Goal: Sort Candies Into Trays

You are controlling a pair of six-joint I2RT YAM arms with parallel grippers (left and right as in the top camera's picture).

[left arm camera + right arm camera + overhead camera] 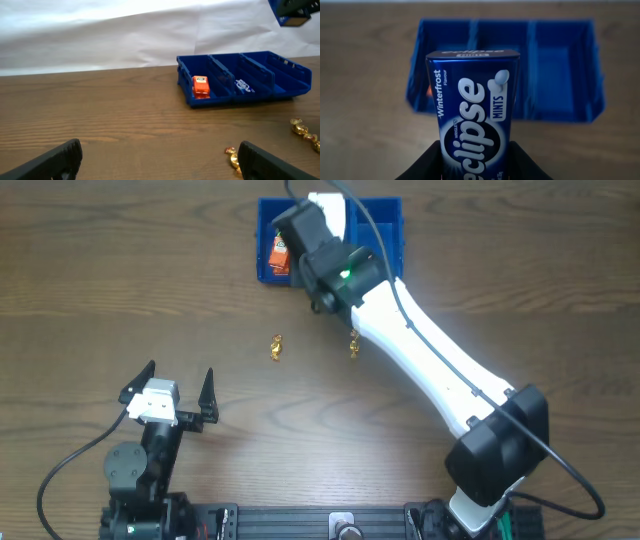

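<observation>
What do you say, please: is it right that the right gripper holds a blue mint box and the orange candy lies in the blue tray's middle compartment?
No. The left wrist view shows the orange candy in an end compartment of the blue tray, not the middle. The right gripper does hold the blue mint box.
</observation>
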